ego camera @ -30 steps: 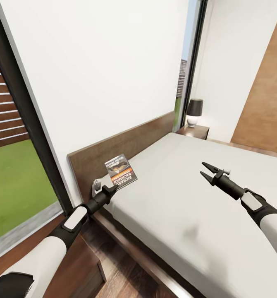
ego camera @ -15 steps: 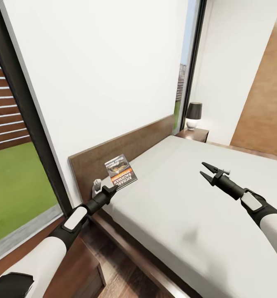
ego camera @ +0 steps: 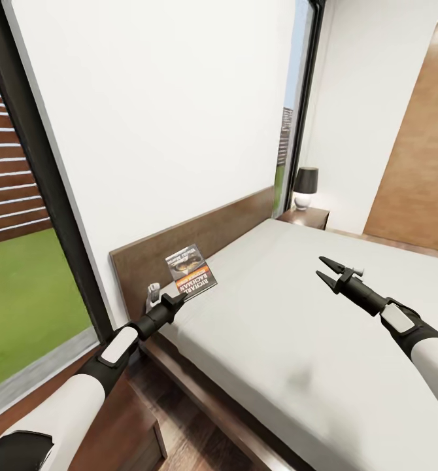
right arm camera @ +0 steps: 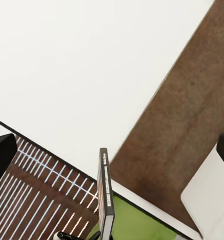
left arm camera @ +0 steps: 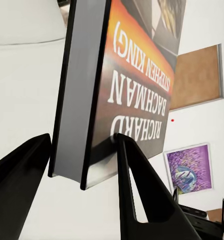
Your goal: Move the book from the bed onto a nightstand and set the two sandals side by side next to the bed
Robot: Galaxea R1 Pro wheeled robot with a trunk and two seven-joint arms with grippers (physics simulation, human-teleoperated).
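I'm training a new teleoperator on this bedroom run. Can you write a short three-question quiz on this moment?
1. True or false: the book lies flat on the bed.
2. Which gripper is open over the mattress with nothing between its fingers? A) left B) right
3. What stands on the far nightstand?

Key
1. False. The left gripper holds it up, tilted, by its lower edge, in front of the headboard.
2. B, the right gripper.
3. A lamp with a dark shade.
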